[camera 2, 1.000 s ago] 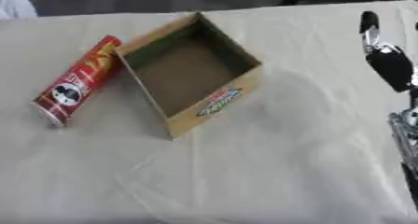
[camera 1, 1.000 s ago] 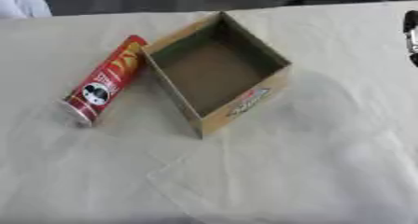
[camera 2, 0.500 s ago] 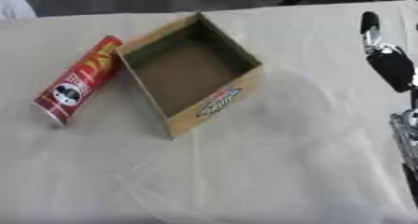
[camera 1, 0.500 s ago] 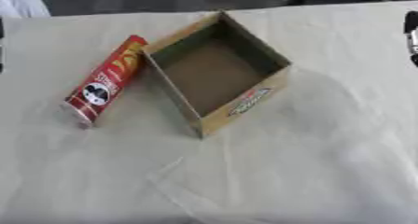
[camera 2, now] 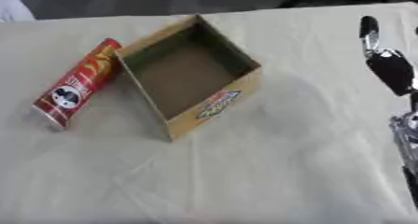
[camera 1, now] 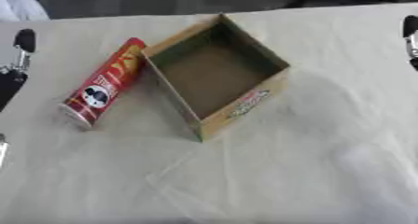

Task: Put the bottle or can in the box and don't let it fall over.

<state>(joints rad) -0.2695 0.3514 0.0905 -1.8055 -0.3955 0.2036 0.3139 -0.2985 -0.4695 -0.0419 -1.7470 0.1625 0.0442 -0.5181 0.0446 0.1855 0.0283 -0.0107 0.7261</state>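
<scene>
Cream cloth covered the table (camera 1: 310, 171). Off to the right of the left hand (camera 1: 18, 64), whose fingers stood straight and held nothing, the red can (camera 1: 103, 87) lay on its side against the open cardboard box (camera 1: 216, 73). To the right of the box, the right hand (camera 2: 385, 62) rested relaxed, fingers up

A glossy red cylindrical cardboard can (camera 1: 104, 88) lay by a matt brown open cardboard box (camera 1: 215, 73) on the bench's wrinkled, matt cream cloth (camera 1: 310, 171).
</scene>
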